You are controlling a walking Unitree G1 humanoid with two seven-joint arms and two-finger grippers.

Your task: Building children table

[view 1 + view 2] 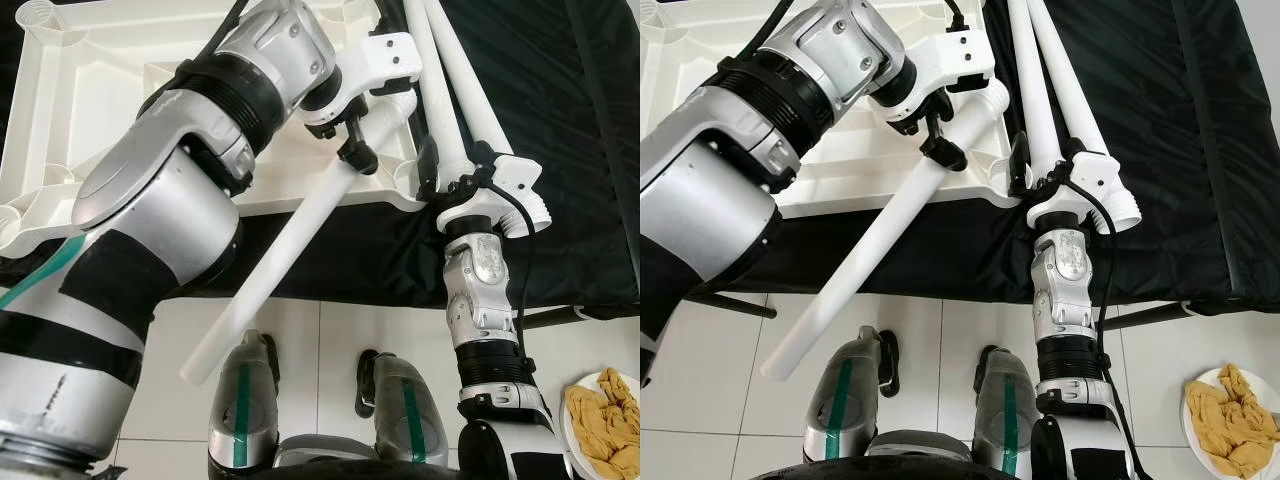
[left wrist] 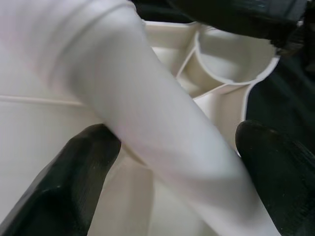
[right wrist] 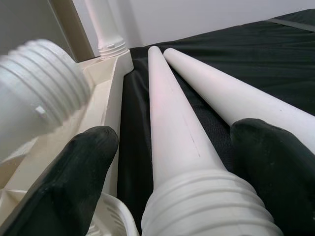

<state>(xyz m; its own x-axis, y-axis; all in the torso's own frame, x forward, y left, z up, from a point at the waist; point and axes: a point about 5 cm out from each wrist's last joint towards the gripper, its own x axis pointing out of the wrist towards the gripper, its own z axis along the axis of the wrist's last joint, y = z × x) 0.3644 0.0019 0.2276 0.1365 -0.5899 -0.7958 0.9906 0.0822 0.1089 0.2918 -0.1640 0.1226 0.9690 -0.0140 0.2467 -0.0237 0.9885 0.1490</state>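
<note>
Three white table legs: one gripped in the left gripper (image 1: pixel 352 135) over the upturned tabletop (image 1: pixel 100 90), two (image 3: pixel 197 118) beside it, one between the right gripper's (image 3: pixel 182 162) spread fingers; fourth leg (image 3: pixel 106 29) upright, in the right wrist view.

The left hand (image 1: pixel 352 128) held a white leg (image 1: pixel 290 245) slantwise over the near corner of the upturned white tabletop (image 1: pixel 120 90), so the corner socket (image 2: pixel 236 59) there was crowded. Just beside it, two more legs (image 1: pixel 450 90) lay on the black cloth (image 1: pixel 570 150), with the right hand (image 1: pixel 440 180) around one of them. Farther right the cloth lay open. On the floor (image 1: pixel 330 350), a plate of yellow rags (image 1: pixel 605 415) sat near the right arm.
</note>
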